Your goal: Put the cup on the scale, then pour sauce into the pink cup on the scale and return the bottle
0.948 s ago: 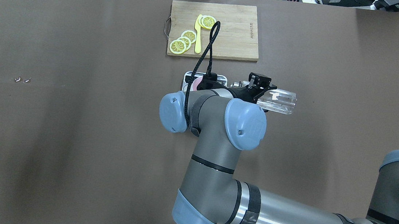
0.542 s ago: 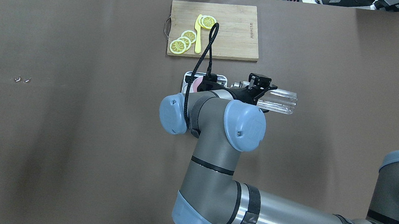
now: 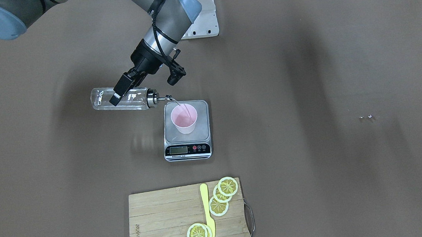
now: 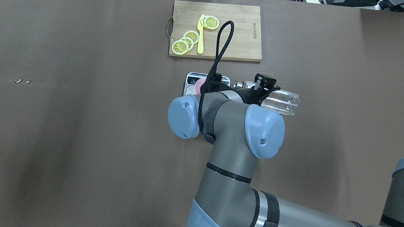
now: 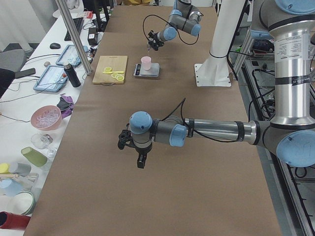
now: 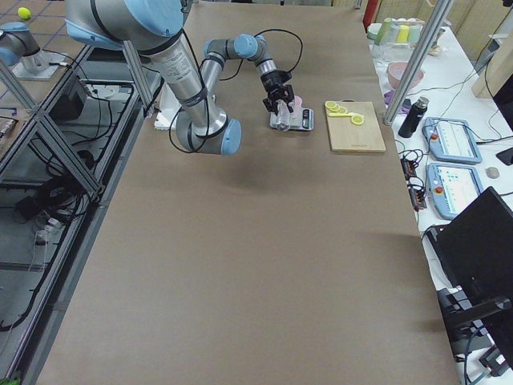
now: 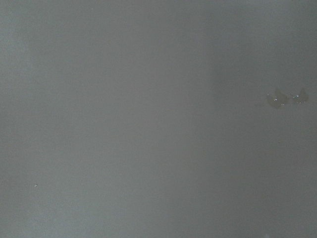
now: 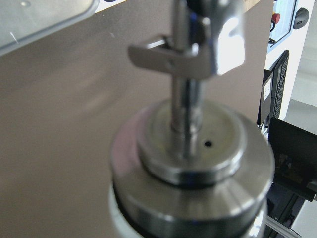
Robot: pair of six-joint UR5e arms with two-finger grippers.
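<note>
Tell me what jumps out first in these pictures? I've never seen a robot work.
Near the table's middle, the right gripper holds a clear glass bottle tipped on its side, pouring a thin stream into a pink cup. The cup stands on a silver scale. Nearer the front-facing camera, yellow lemon slices lie on a wooden cutting board.
</note>
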